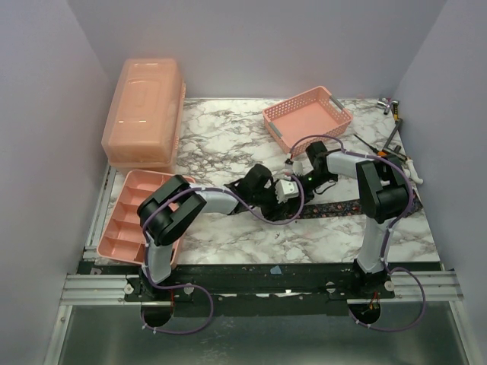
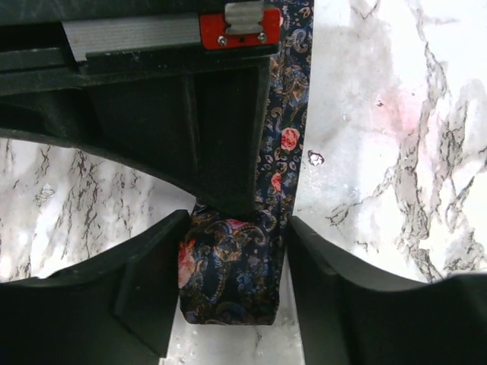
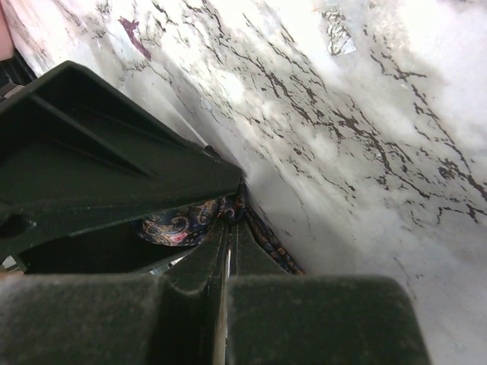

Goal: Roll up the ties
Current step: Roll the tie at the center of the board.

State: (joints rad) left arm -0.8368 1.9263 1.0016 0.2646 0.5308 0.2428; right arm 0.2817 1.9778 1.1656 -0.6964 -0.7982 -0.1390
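Two tools meet near the centre of the marble worktop [image 1: 221, 137], both at one end of a single dark, flower-patterned tie [image 1: 350, 207]. In the top view the flat length of the tie lies on the worktop and runs from the tools toward 3 o'clock, passing under the right arm and ending near the worktop's right edge.

The left wrist view shows the tie's rolled end [image 2: 228, 281], a small coil, sitting on the marble between the two fingers [image 2: 144, 296] of the left tool [image 2: 237, 228]. That tool is released. Its jaws stand apart on either side of the coil, the 9 o'clock finger against the fabric and a thin sliver of gap at the 3 o'clock finger. From the coil the unrolled strip leads off toward 12 o'clock in that view.

The right tool [image 3: 230, 228] is clenched, its fingers pressed together with the tips down at the coil. Whether fabric is pinched between them I cannot tell.

Around the worktop in the top view, a pink lidded box [image 1: 144, 110] sits at 10 o'clock and a pink mesh basket [image 1: 308, 114] at 1 o'clock. A pink compartment tray [image 1: 129, 220] is at 8 o'clock, and a few hand tools [image 1: 392, 141] lie at 2 o'clock by the wall.
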